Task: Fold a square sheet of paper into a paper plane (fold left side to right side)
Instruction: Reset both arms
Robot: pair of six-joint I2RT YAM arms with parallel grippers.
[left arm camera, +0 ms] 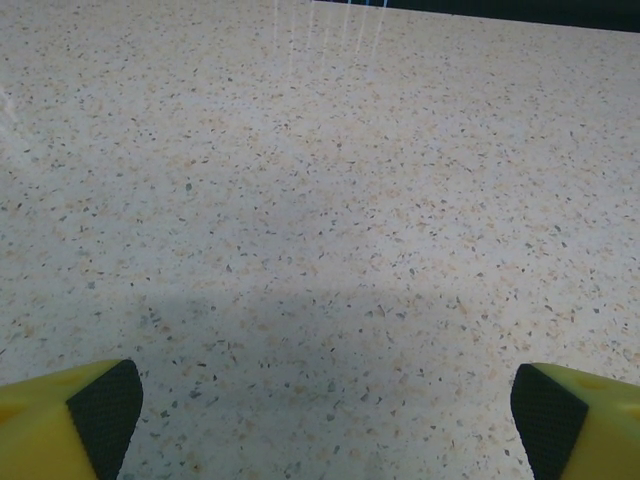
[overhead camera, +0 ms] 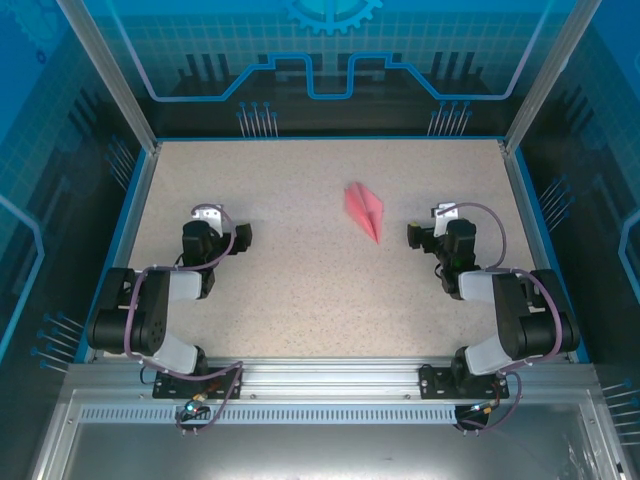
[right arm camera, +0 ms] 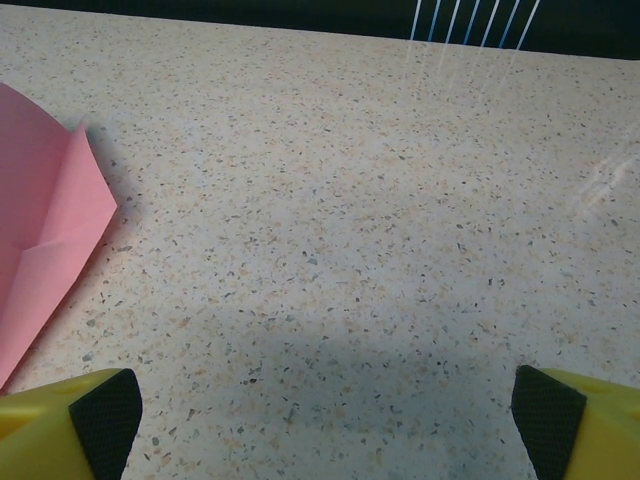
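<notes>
The square sheet of paper lies folded into a slim pink paper plane (overhead camera: 365, 210) on the speckled table, right of centre, its point toward the near right. Its wing edge and a crease show at the left of the right wrist view (right arm camera: 45, 225). My right gripper (overhead camera: 413, 236) hovers low over the table just right of the plane's point, apart from it, open with bare table between its fingers (right arm camera: 322, 415). My left gripper (overhead camera: 241, 237) sits well to the plane's left, open and holding nothing (left arm camera: 325, 415).
The speckled table (overhead camera: 300, 290) is ringed by a blue rim and transparent blue walls with aluminium posts at the back corners. Both arm bases are bolted to the metal rail (overhead camera: 320, 380) at the near edge.
</notes>
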